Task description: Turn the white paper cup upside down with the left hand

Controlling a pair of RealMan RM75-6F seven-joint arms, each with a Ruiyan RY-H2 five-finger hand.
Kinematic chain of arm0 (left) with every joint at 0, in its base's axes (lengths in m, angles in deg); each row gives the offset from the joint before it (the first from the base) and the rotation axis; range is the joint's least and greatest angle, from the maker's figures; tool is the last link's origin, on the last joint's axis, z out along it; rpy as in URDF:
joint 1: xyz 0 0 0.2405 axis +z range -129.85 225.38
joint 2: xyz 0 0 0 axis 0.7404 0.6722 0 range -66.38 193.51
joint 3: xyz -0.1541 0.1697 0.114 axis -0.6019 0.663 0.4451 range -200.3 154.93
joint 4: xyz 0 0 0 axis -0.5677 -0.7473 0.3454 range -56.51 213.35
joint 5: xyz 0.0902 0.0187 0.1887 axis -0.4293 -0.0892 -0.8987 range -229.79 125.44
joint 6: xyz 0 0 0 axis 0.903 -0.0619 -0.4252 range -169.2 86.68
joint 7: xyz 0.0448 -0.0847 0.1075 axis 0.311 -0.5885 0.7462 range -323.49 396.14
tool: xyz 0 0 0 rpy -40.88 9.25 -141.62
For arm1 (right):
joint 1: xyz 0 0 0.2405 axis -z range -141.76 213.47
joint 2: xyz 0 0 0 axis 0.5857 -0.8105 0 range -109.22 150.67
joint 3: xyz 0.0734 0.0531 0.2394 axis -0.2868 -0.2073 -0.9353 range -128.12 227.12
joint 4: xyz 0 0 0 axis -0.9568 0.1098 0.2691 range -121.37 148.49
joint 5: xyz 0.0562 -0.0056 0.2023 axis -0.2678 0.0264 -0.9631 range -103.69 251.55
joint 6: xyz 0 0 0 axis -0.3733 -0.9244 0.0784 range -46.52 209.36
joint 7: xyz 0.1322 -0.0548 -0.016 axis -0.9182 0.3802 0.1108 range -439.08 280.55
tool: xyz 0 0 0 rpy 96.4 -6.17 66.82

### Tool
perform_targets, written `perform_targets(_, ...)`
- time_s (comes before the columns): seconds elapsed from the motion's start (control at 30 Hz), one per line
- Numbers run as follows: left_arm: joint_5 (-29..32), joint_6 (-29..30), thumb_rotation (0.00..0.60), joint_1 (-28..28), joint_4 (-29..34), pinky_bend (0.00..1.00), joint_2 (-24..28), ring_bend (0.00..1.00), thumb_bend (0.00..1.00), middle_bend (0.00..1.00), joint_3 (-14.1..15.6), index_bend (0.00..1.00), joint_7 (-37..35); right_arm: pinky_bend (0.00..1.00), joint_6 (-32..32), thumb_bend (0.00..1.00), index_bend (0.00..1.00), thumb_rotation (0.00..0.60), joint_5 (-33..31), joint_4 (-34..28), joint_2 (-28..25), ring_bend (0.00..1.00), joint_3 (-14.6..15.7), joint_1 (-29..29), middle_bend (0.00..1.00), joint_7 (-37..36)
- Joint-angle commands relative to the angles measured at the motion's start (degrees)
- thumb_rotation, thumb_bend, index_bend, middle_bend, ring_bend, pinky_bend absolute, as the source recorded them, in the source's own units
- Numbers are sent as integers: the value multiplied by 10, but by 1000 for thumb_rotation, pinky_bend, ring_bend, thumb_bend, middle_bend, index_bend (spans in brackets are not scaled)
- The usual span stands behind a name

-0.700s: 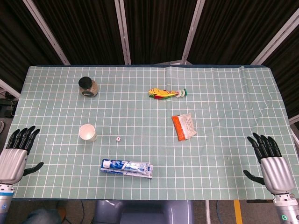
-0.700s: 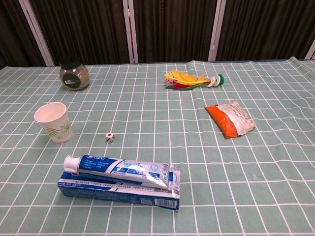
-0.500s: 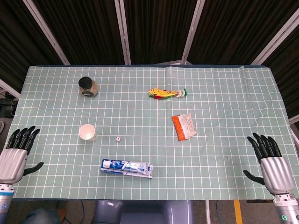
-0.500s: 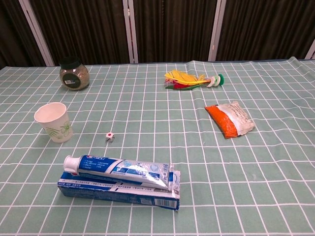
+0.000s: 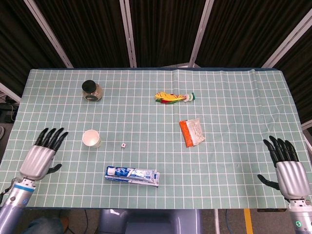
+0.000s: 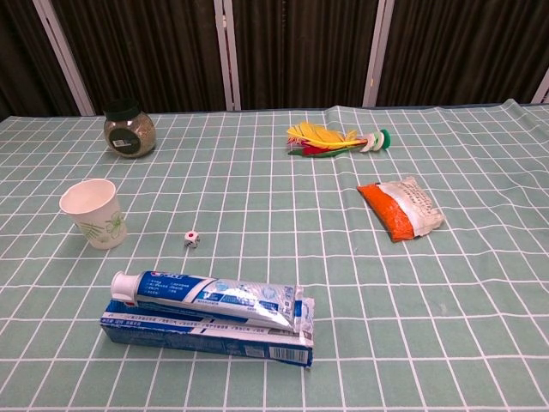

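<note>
Standing upright, the white paper cup (image 5: 91, 138) looks light and thin, easy to crush, so grasp its side wall gently. Both the left hand (image 5: 42, 153) and the right hand (image 5: 286, 164) hold nothing, fingers spread wide

Both arms end in the same kit: left robot hand (image 5: 40, 155) and right robot hand (image 5: 286, 165) have ribbed silver-grey backs, black fingers and black thumbs. Wrists are grey cylinders, and the right one has a little green ring light.

Matt white paper cup (image 6: 93, 212); glossy plastic toothpaste tube (image 6: 210, 294); creased green checked cloth (image 6: 283, 206); clear glass jar (image 6: 129, 130).
</note>
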Motion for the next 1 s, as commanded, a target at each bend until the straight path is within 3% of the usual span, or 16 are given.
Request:
perform_targets(0.03, -20, -107, 600, -96, -82, 0, -75, 0, 0, 0, -24, 0, 150, 0, -8, 0, 58, 600, -18, 6, 1, 0, -7, -2, 0, 2)
perform_targets(0.17, -9, -152, 600, -136, -119, 0, -119, 0, 0, 0, -33, 0, 211, 0, -14, 0, 58, 600, -35, 12, 1, 0, -13, -3, 0, -1)
perform_targets(0.33, -21, -189, 600, -176, -172, 0, -156, 0, 0, 0, -23, 0, 257, 0, -18, 0, 58, 600, -54, 18, -1, 0, -21, -3, 0, -11)
perform_targets(0.53, -35, -176, 600, -186, -221, 0, -190, 0, 0, 12, -12, 59, 332, 0, -22, 0, 58, 600, -62, 23, -2, 0, -25, -5, 0, -18)
perform_targets(0.77, -19, -171, 600, -184, -227, 25, -194, 7, 0, 54, -8, 103, 360, 0, -25, 0, 59, 600, -65, 25, -1, 0, -26, -6, 0, -20)
perform_targets(0.87, -18, -169, 600, -187, -227, 146, -195, 88, 0, 141, -4, 162, 357, 0, -25, 0, 59, 600, -65, 25, -1, 0, -26, -7, 0, -19)
perform_targets(1.0, -23, -160, 600, -188, -235, 325, -199, 277, 0, 386, 0, 421, 353, 0, -26, 0, 59, 600, -66, 25, 0, 0, -26, -7, 0, -20)
